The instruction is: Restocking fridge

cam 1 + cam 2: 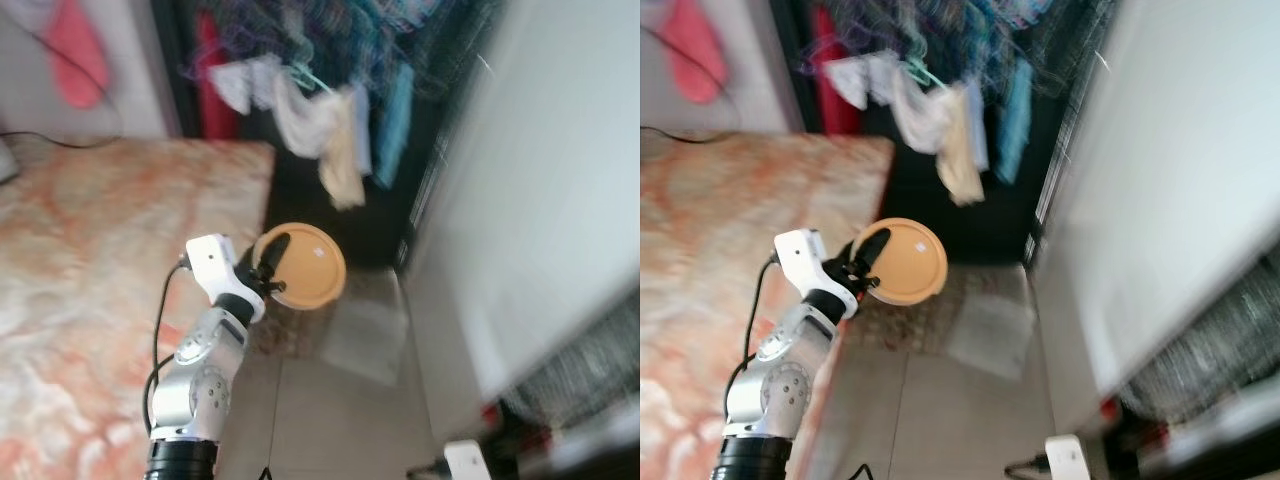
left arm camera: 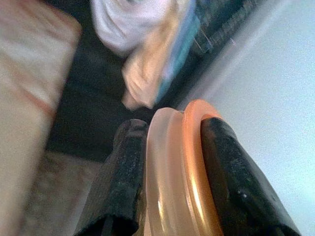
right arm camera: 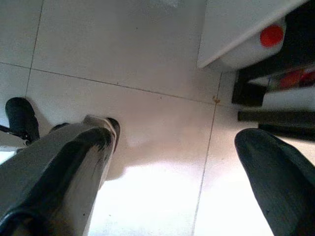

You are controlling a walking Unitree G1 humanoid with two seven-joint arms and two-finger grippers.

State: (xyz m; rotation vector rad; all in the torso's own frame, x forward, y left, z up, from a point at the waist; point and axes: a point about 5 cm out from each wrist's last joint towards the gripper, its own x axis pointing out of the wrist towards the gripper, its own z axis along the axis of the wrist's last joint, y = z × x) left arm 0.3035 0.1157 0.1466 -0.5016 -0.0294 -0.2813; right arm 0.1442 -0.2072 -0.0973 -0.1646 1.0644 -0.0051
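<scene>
A round orange plastic dish (image 1: 310, 268) is held on edge in front of me, above the floor beside the counter's corner. My left gripper (image 1: 272, 264) is shut on its rim, one black finger lying across its face. In the left wrist view the dish's thick rim (image 2: 183, 167) sits squeezed between the two black fingers (image 2: 235, 177). A large white surface (image 1: 545, 190), blurred, fills the right side. My right gripper (image 3: 177, 135) hangs open over pale floor tiles with nothing between its fingers.
An orange-and-white marbled counter (image 1: 90, 280) runs along my left. Clothes (image 1: 320, 110) hang in the dark space ahead. A patterned mat (image 1: 300, 335) lies on the tiled floor (image 1: 330, 420). A white container with a red cap (image 3: 253, 46) and dark clutter (image 1: 560, 440) lie low on the right.
</scene>
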